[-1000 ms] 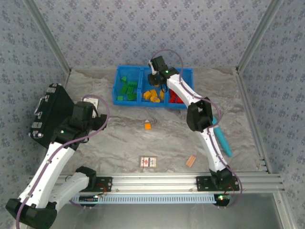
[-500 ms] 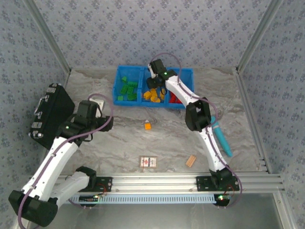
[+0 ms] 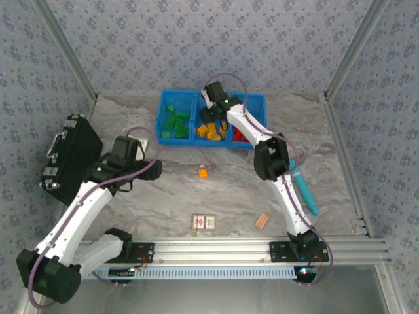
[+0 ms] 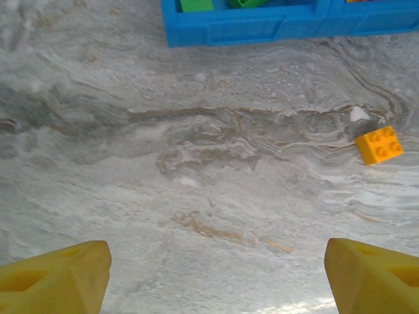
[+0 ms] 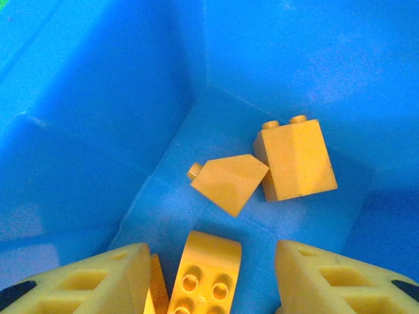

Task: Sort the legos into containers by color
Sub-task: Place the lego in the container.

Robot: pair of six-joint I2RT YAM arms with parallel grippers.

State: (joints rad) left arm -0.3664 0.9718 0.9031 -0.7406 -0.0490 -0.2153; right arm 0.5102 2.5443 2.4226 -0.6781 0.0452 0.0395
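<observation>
The three joined blue containers (image 3: 196, 141) stand at the back of the table. Green legos (image 3: 175, 123) lie in the left bin, orange-yellow ones (image 3: 209, 131) in the middle and red ones (image 3: 241, 135) in the right. My right gripper (image 3: 211, 116) hangs inside the middle bin (image 5: 98, 131), open (image 5: 213, 275). A curved orange-yellow brick (image 5: 206, 271) lies loose between its fingers, with a block (image 5: 298, 160) and a sloped brick (image 5: 229, 182) beyond. One orange-yellow brick (image 3: 203, 172) (image 4: 379, 144) sits alone on the table. My left gripper (image 3: 156, 169) (image 4: 216, 278) hovers left of it, open and holding nothing.
A black case (image 3: 69, 157) lies at the far left. A red-and-white printed card (image 3: 204, 222) and a tan wooden block (image 3: 262, 220) sit near the front rail. A teal tool (image 3: 304, 190) lies beside the right arm. Metal frame posts border the table.
My left arm has swung right, away from the black case towards the table's middle. My right gripper has stayed over the middle bin and its jaws have widened.
</observation>
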